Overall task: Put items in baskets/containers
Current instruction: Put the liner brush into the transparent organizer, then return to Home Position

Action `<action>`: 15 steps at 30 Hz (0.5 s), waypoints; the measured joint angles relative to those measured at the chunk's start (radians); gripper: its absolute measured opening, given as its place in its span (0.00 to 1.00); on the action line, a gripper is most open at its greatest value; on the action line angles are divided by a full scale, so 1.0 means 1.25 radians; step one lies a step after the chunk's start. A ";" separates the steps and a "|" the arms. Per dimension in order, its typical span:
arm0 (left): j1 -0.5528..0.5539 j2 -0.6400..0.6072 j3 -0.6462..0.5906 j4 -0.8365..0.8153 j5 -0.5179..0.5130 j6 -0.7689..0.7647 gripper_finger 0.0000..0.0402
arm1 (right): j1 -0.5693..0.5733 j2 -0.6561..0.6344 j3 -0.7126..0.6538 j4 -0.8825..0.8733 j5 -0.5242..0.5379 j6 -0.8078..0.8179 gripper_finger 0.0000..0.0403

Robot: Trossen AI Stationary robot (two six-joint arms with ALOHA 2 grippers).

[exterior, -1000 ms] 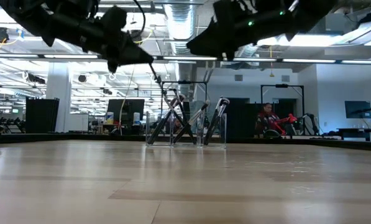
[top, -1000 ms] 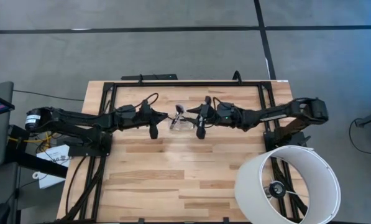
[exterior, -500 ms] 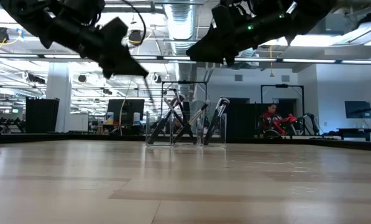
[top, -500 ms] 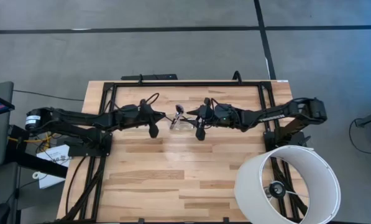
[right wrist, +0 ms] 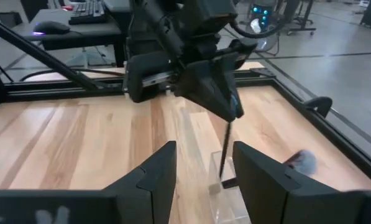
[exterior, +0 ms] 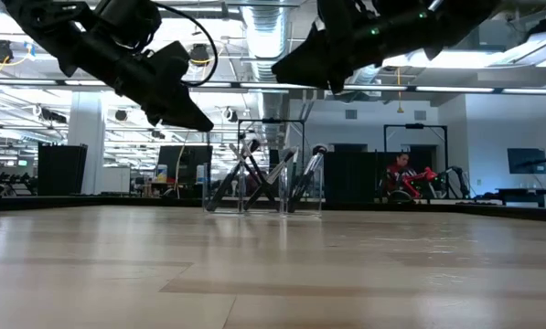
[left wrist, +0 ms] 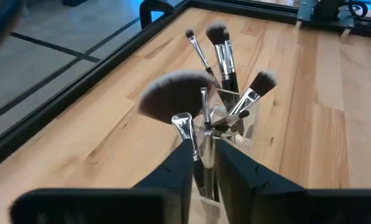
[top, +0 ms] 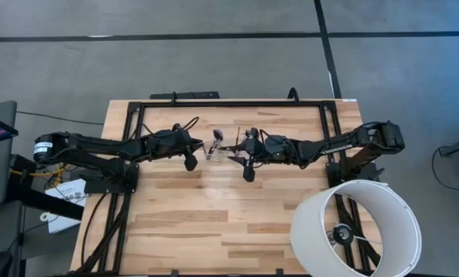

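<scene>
**Last brush going into the clear holder**

I have the left end effector [left wrist: 204, 163] right over the clear holder [left wrist: 232, 121], which stands on the worktop [top: 214, 223] toward its far side, between my two arms. In the left wrist view a thin brush [left wrist: 193, 149] with a silvery ferrule sits between the left fingers, its handle angled down toward the holder — whether the fingers are pinching it or have just let go, I cannot tell. The other brushes [exterior: 259, 178] lean criss-cross inside the holder, bristles up, a wide fluffy one [left wrist: 173, 93] among them.

The right end effector [right wrist: 204, 163] hangs just beside the holder on the other side, fingers spread and holding nothing; it straddles the holder's edge without touching, as far as I can see.

My reading: this is the drop-in step for one brush, late in the task — I see none loose on the boards. Next I need the left fingers clearly apart, then a straight lift so I don't snag the leaning handles or tip the light holder.
</scene>
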 joint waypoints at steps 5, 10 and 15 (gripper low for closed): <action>0.000 -0.004 0.000 0.006 -0.051 0.003 0.26 | 0.014 0.000 0.000 0.001 0.001 0.000 0.38; -0.008 -0.105 0.000 0.003 -0.059 0.003 0.31 | 0.018 -0.053 0.000 -0.068 0.001 -0.001 0.37; -0.019 -0.321 0.000 -0.087 -0.006 0.027 0.30 | 0.016 -0.233 0.000 -0.277 0.002 -0.007 0.33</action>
